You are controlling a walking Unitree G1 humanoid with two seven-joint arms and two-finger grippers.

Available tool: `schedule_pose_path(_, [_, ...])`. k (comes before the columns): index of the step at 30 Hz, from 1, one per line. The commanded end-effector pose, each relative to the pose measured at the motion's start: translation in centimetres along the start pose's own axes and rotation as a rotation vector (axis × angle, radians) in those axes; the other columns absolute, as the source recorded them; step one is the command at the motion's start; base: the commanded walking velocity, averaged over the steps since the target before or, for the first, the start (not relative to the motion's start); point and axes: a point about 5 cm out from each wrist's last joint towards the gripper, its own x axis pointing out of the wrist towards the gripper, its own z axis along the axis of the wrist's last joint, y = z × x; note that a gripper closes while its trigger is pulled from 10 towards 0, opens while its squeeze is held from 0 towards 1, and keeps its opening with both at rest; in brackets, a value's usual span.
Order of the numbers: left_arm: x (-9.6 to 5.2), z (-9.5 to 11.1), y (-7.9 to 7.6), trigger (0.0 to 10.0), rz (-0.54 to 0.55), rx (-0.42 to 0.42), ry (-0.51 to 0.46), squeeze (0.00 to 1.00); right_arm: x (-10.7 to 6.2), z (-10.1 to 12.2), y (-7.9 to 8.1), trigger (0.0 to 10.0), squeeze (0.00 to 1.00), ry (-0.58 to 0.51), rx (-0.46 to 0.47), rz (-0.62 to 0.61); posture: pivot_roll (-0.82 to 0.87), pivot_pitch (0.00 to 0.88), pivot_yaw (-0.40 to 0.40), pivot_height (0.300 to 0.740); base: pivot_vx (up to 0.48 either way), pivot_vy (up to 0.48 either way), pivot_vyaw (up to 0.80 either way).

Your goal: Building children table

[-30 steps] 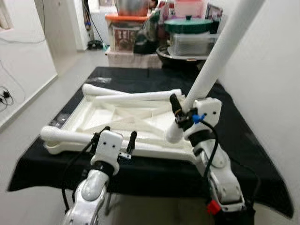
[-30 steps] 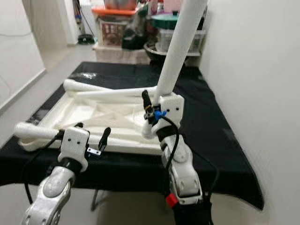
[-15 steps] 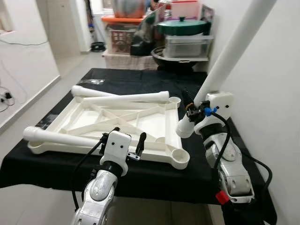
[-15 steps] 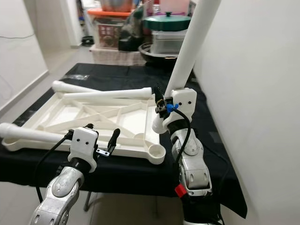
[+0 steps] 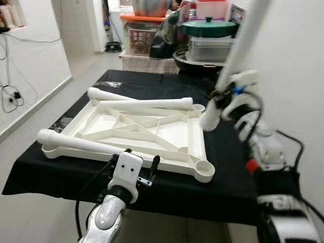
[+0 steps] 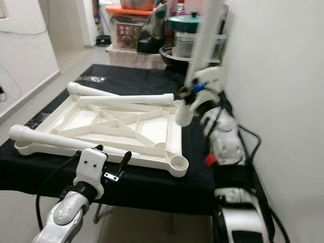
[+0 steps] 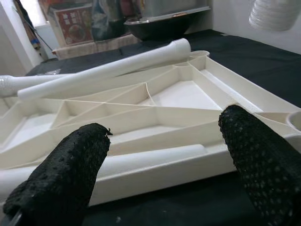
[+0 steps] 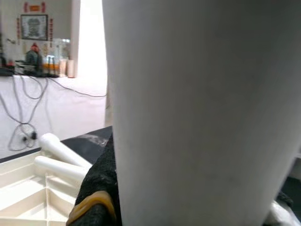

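A white children's table top lies upside down on a table draped in black cloth. One loose white leg rests across its near edge. Two more legs lie along its far edge. My right gripper is shut on a fourth white leg, held nearly upright. Its lower end hangs above the cloth just right of the top, beyond the near right corner socket. In the right wrist view the held leg sits against a black finger. My left gripper is open and holds nothing, just before the top's near edge.
Storage boxes, a green-lidded pot and a dark basin crowd a cloth-covered stand beyond the table. A white wall runs close along the right side. Bare floor lies to the left, with cables at the left wall.
The head camera has shifted. My right arm has carried the upright leg up and away from the near right corner, and it is blurred now. The left gripper stays open.
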Motion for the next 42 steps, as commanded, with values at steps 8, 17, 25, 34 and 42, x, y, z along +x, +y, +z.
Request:
schedule_pose_path(8, [-2.4, -0.3, -1.6, 10.0, -0.113, -0.055, 0.056, 0.0, -2.0, -0.4, -2.3, 10.0, 0.0, 0.118, 0.183, 0.496, 0.08, 0.04, -0.046, 0.74, 0.0, 0.0, 0.0])
schedule_pose_path(17, [-3.7, -0.6, -1.9, 10.0, -0.163, -0.077, 0.09, 0.0, -3.7, -0.6, -2.9, 10.0, 0.0, 0.136, 0.217, 0.69, 0.09, 0.052, -0.027, 0.74, 0.0, 0.0, 0.0])
schedule_pose_path(25, [-3.9, -0.7, -1.4, 10.0, -0.167, -0.077, 0.109, 0.0, -4.3, -1.6, -2.7, 10.0, 0.0, 0.199, 0.148, 0.775, 0.1, 0.063, -0.004, 0.74, 0.0, 0.0, 0.0])
schedule_pose_path(34, [-4.5, -0.4, -1.2, 10.0, -0.191, -0.067, 0.12, 0.0, -5.1, -3.1, -2.9, 10.0, 0.0, 0.25, 0.131, 0.784, 0.12, 0.097, 0.023, 0.74, 0.0, 0.0, 0.0])
schedule_pose_path(42, [-4.7, -0.2, -1.2, 10.0, -0.2, -0.064, 0.131, 0.0, -5.4, -2.3, -3.5, 10.0, 0.0, 0.257, 0.127, 0.82, 0.12, 0.113, 0.029, 0.74, 0.0, 0.0, 0.0])
